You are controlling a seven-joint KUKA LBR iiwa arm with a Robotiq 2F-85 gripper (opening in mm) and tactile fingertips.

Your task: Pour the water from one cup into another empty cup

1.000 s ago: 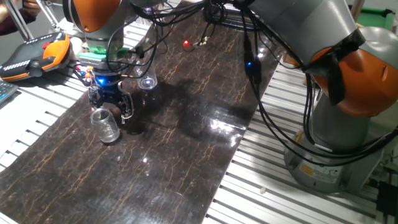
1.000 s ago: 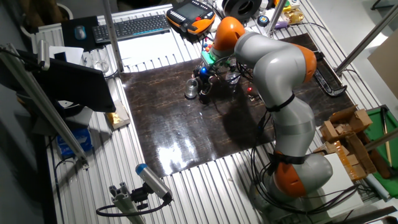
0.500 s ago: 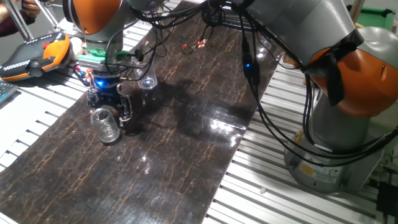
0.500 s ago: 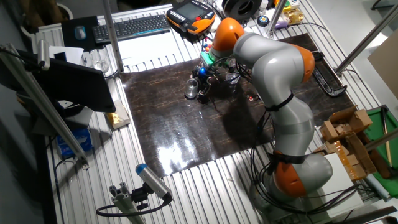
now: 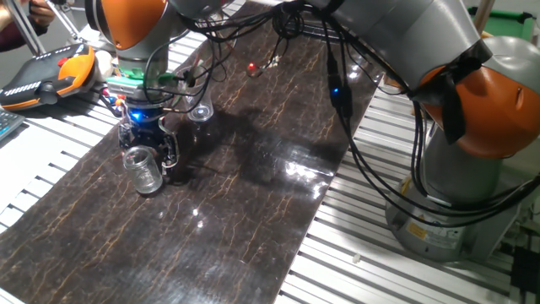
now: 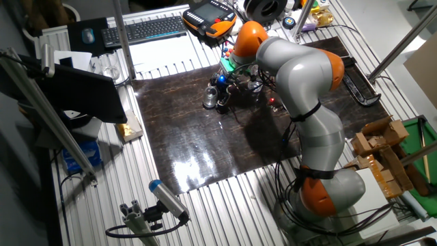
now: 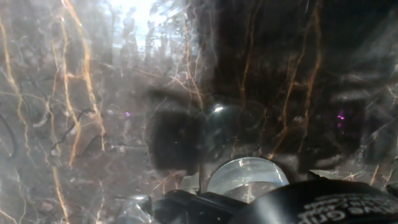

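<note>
My tool is low over the dark marbled surface, fingers pointing down, right beside the short glass tumbler. From one fixed view the tumbler stands upright just in front of the fingers, touching or nearly so; I cannot tell whether the fingers are around it or only next to it. The hand view is smeared with glare and shows only a round glass rim close under the tool body, but the tool is released, not clenched.

The taller clear cup stands behind my tool, near but apart from the tumbler, also upright. In the other fixed view both glasses are small; the tumbler sits on the side of the tool away from the arm.

Progress, as I judge it: early. Both vessels stand on the surface, nothing is lifted or tilted, no pour begun. Water level in the tumbler is not readable. Left to do: secure the grasp, lift, carry to the taller cup, tip, set down.

Room: the mat's edge runs near the tumbler on the side toward the orange pendant, with slatted aluminium beyond it. A bundle of cables hangs close above the taller cup; I reckon that is the tight spot for a lift and tilt. The broad middle of the surface, toward the arm base, offers the widest room.
</note>
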